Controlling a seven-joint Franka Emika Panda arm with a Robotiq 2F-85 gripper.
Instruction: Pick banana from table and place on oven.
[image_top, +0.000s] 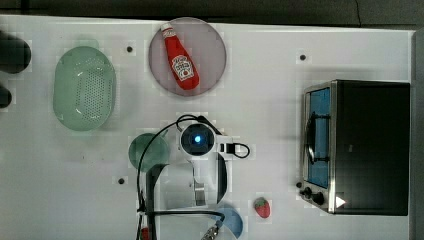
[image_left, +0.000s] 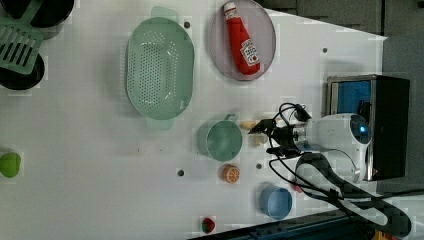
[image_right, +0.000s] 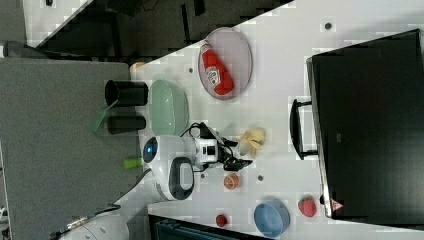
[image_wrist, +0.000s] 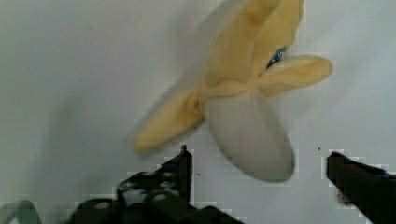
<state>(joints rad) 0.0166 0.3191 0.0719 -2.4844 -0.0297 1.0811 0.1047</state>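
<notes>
**Line up over the banana before you close**

Your hand is wide open and holds nothing; in the wrist view its two dark fingertips stand on either side of the pale, peeled end of the banana, with the yellow peel flaps splayed out beyond. The banana lies flat on the white bench, just beside the green cup in the left view and apart from the orange slice in the right view. The oven sits well apart, at the top view's right, with its black top bare.

The step in hand looks like the final approach to the grasp. To do it well:

- Aim for the firm pale body, not the loose peel flaps, which would likely fold or slip under the fingers.
- Centre the body between the fingertips; it seems to sit nearer one finger now, so a small sideways correction may help.
- Bring the hand down until the fingertips reach the bench on both sides, then close slowly.
- Keep clear of the green cup as you descend.
- Lift straight up before you swing toward the oven.
</notes>
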